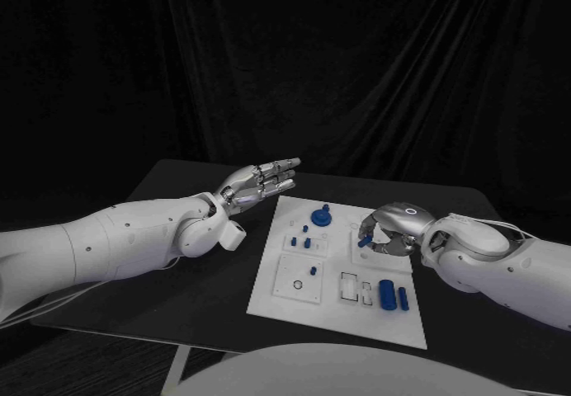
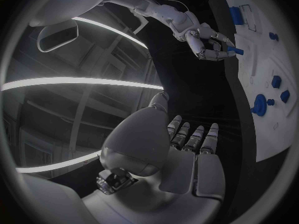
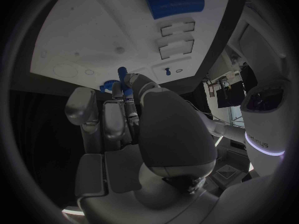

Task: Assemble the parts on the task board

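Observation:
The white task board (image 1: 337, 318) lies mid-table with blue parts on it: a round knob (image 1: 321, 217), small pegs (image 1: 300, 242) and two cylinders (image 1: 394, 294) near the front. My right hand (image 1: 395, 228) hovers over the board's right side and pinches a small blue peg (image 1: 365, 243) in its fingertips. The right wrist view shows that peg (image 3: 122, 72) sticking out past the fingers, just above the board (image 3: 81, 30). My left hand (image 1: 261, 181) is raised left of the board, fingers straight and apart, holding nothing.
A large blue block (image 3: 174, 3) sits near slotted recesses (image 3: 176, 39) on the board. In the left wrist view, my right hand (image 2: 209, 41) holds the peg (image 2: 235, 50) over the board (image 2: 261, 50). Bare black table surrounds the board.

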Controlling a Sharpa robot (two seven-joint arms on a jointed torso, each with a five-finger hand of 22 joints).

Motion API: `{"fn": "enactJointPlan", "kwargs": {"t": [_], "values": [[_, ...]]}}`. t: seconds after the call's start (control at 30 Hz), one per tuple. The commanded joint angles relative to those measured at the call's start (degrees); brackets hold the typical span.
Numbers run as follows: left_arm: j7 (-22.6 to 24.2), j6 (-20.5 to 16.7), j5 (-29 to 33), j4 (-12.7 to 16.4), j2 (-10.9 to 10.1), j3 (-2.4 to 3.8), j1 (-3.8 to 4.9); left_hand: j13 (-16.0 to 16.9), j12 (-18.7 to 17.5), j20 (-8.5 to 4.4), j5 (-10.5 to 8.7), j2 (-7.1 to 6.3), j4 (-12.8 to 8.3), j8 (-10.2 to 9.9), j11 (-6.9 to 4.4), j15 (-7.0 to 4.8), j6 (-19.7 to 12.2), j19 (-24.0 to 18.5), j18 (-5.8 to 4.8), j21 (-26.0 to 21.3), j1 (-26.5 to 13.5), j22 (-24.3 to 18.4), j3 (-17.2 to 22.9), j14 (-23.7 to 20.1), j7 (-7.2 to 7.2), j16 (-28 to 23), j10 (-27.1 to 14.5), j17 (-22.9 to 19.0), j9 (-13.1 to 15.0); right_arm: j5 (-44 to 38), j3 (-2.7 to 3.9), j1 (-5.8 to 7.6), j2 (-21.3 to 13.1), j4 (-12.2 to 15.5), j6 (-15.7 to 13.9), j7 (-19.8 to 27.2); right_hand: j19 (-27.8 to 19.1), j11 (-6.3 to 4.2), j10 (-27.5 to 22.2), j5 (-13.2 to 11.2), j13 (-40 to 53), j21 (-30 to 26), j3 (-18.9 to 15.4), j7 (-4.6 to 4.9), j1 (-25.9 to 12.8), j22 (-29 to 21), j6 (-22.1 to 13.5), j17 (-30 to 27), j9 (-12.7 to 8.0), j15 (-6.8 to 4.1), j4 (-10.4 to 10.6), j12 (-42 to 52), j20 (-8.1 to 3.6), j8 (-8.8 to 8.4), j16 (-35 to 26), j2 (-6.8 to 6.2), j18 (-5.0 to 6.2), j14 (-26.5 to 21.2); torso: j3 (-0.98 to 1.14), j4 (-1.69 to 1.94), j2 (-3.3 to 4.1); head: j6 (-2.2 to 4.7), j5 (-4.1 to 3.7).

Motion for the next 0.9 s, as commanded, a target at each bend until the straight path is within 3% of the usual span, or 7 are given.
{"fn": "enactJointPlan", "kwargs": {"t": [0.03, 0.33, 0.47, 0.63, 0.67, 0.9], "values": [[2.35, 0.56, 0.54, 0.01, 0.15, 0.07, -0.08, 0.01, -0.1, 0.09, 0.29, 0.04, -0.45, 0.31, -0.05, 0.4, -0.14, 0.04, -0.69, -0.05, 0.67, -0.02, 0.06, 0.15, 0.44, 0.4, 0.0, 0.06, 0.08, -0.02, 0.05, 1.16, -0.49, 2.22, 1.81, -2.09, -0.28, 0.17, 0.24, -0.41, -0.05, -0.33, 0.18, 0.05, -0.31, 7.17, -0.62, -0.23, 4.7, -0.17, -0.24, -0.16, -0.2, 0.5, -0.27, 0.47, -0.24, -0.28, -0.01, 0.03, -0.07, -0.01, 0.15], [2.25, 0.77, 0.54, -0.24, 0.46, 0.07, -0.14, 0.01, -0.1, 0.09, 0.29, 0.04, -0.45, 0.31, -0.05, 0.4, -0.14, 0.04, -0.69, -0.05, 0.67, -0.02, 0.06, 0.15, 0.44, 0.4, 0.0, 0.06, 0.08, -0.02, 0.05, 2.6, 1.12, 6.94, 3.22, -2.37, -0.39, 0.24, 0.29, -0.64, -0.07, -0.45, 0.5, 0.17, -0.24, 7.12, -1.19, -0.19, 4.82, -0.12, -0.52, -0.25, -0.17, 0.42, -0.29, 0.43, -0.22, -0.28, -0.01, 0.06, 0.02, -0.01, -0.31], [2.49, 0.79, 0.54, -0.36, 0.55, 0.07, -0.15, -0.02, -0.28, 0.09, 0.22, -0.05, -0.53, 0.25, -0.26, 0.38, -0.39, 0.01, -0.69, -0.07, 0.57, -0.14, 0.03, 0.08, 0.36, 0.35, -0.11, 0.04, 0.04, -0.02, 0.05, 2.64, 3.52, 7.69, 4.41, -2.1, -0.47, 0.29, 0.27, -0.87, -0.08, -0.58, 0.63, 0.24, -0.23, 7.09, -1.4, -0.2, 4.87, -0.09, -0.64, -0.3, -0.15, 0.39, -0.31, 0.42, -0.19, -0.29, 0.0, 0.01, 0.05, -0.01, 0.09], [3.03, 0.44, 0.54, -0.28, 0.4, 0.07, -0.17, -0.02, -0.31, 0.08, -0.71, -0.08, 0.59, 0.28, -2.28, -0.21, -0.33, 0.08, -0.66, -0.04, -1.09, -0.14, -0.62, -0.16, 0.18, 0.19, -0.27, -0.03, 0.06, -0.02, 0.05, 2.2, 6.63, 7.86, 5.46, -1.67, -0.49, 0.33, 0.27, -1.11, -0.08, -0.58, 0.79, 0.29, -0.21, 7.08, -1.68, -0.19, 4.9, -0.06, -0.77, -0.35, -0.13, 0.31, -0.31, 0.45, -0.19, -0.28, 0.0, 0.0, 0.05, -0.01, 0.81], [3.1, 0.35, 0.54, -0.19, 0.29, 0.07, -0.17, 0.0, -0.15, 0.06, -0.82, -0.18, 0.95, 0.29, -3.31, -0.81, -0.31, 0.06, -0.65, -0.05, -1.43, -0.26, -0.83, -0.43, -0.13, -0.03, -0.2, -0.11, 0.06, -0.02, 0.05, 2.01, 7.31, 7.82, 5.64, -1.61, -0.54, 0.33, 0.27, -1.14, -0.08, -0.68, 0.86, 0.31, -0.17, 7.05, -1.76, -0.27, 4.91, -0.05, -0.84, -0.36, -0.12, 0.29, -0.35, 0.45, -0.17, -0.31, 0.0, 0.01, 0.05, -0.01, 0.88], [3.25, 0.01, 0.54, -0.12, -0.11, 0.07, -0.17, -0.09, -0.61, -0.01, -1.14, -0.26, 2.05, 0.1, -4.3, -1.76, -1.35, -0.18, -0.57, -0.13, -2.23, -0.82, -1.36, -1.15, -1.14, -0.77, -0.39, -0.38, -0.09, -0.03, 0.05, 0.63, 10.1, 7.05, 6.75, -1.41, -0.62, 0.38, 0.27, -1.16, -0.08, -0.78, 1.16, 0.39, 0.07, 7.02, -2.1, -0.3, 4.93, -0.03, -1.22, -0.41, -0.11, 0.15, -0.38, 0.38, -0.14, -0.32, 0.02, 0.05, 0.1, -0.01, 1.17]]}}
